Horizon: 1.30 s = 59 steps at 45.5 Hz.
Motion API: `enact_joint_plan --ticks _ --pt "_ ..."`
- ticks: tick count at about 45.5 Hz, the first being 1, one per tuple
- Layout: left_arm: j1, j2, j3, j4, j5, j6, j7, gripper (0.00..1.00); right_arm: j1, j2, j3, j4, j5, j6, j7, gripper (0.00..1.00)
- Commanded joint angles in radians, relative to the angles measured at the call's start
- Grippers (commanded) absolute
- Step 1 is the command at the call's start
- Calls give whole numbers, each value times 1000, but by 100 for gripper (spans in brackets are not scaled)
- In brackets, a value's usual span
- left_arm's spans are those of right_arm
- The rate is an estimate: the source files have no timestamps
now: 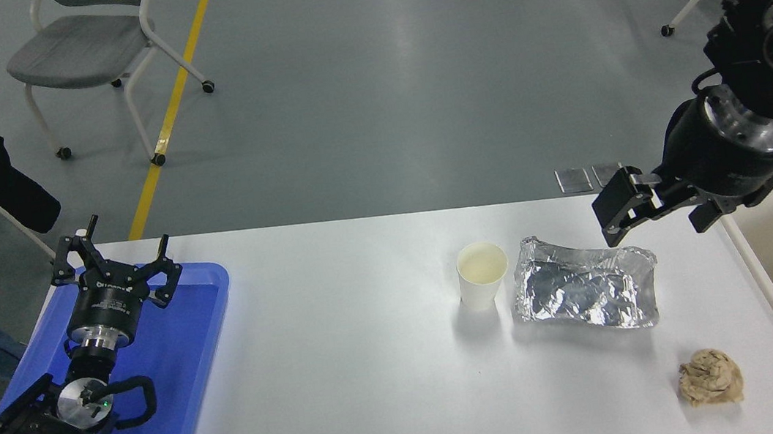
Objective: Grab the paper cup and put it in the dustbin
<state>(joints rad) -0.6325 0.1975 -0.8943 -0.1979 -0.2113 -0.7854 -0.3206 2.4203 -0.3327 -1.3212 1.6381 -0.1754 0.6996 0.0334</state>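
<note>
Right now your right gripper (658, 209) is hanging over the far right part of the table (346, 369), high above it. Its jaws are spread apart and holding nothing. The paper cup (483, 284) is standing upright just left of the foil, apart from the gripper. The dustbin (752, 253) is sitting at the table's right edge. Your left gripper (114, 269) is resting over the blue tray (183, 360) at the left edge, jaws spread wide.
</note>
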Motion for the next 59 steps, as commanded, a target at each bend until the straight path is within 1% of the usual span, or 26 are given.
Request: enact_joint_plan --ticks 1,10,18,23,27,36,49,54,59 --pt "-1 0 0 0 0 0 0 100 56 -28 -41 35 16 34 0 100" --pt "-1 -1 0 0 0 0 0 100 56 -25 -38 34 14 31 0 100" --pt "-3 -3 0 0 0 0 0 100 48 -54 -44 31 5 18 -1 100" --pt "-3 -3 0 0 0 0 0 100 17 -48 -33 8 16 -44 -1 100" --pt "-4 -4 0 3 0 0 0 100 -29 -19 -6 -26 19 -86 -1 100" --pt "-6 -7 0 0 0 0 0 100 -184 34 123 -201 36 -126 -1 100" --pt "-6 -7 1 0 0 0 0 100 -493 170 284 -487 54 -248 -1 100" --pt "-6 -7 1 0 0 0 0 100 -619 196 355 -593 42 -296 -1 100" --pt "-6 -6 1 0 0 0 0 100 -733 198 413 -659 27 -347 0 100"
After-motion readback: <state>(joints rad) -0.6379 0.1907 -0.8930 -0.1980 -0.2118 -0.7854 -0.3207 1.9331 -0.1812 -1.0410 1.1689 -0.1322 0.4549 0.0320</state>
